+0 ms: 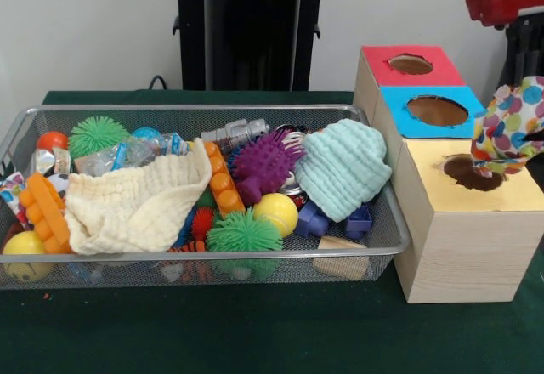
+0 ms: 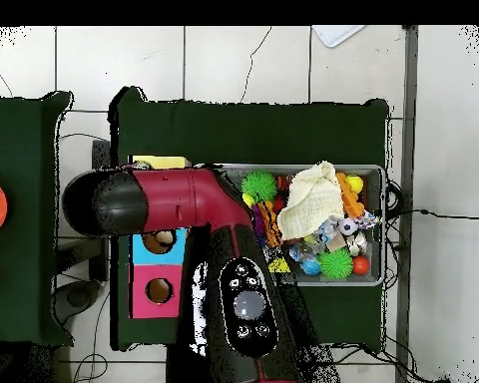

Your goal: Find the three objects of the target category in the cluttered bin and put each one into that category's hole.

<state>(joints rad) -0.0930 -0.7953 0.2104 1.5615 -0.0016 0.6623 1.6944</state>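
A polka-dot cloth [image 1: 510, 127] hangs in the air over the hole [image 1: 472, 172] in the yellow top of the wooden box [image 1: 463, 246], its lower edge at the hole's rim. My gripper [image 1: 534, 136] is partly cut off by the right edge, above this cloth, and is shut on it. In the mesh bin [image 1: 387, 246] lie a cream cloth [image 1: 136, 204] on the left and a mint cloth [image 1: 344, 168] on the right. In the overhead view the red arm [image 2: 174, 199] covers the box and hides the gripper; the cream cloth [image 2: 313, 204] shows in the bin [image 2: 383, 224].
The box also has a blue-topped hole [image 1: 437, 110] and a red-topped hole [image 1: 410, 64] behind the yellow one. The bin holds spiky balls [image 1: 263, 163], a yellow ball [image 1: 276, 212], orange bricks [image 1: 47, 212] and other toys. Green cloth covers the table [image 1: 272, 331].
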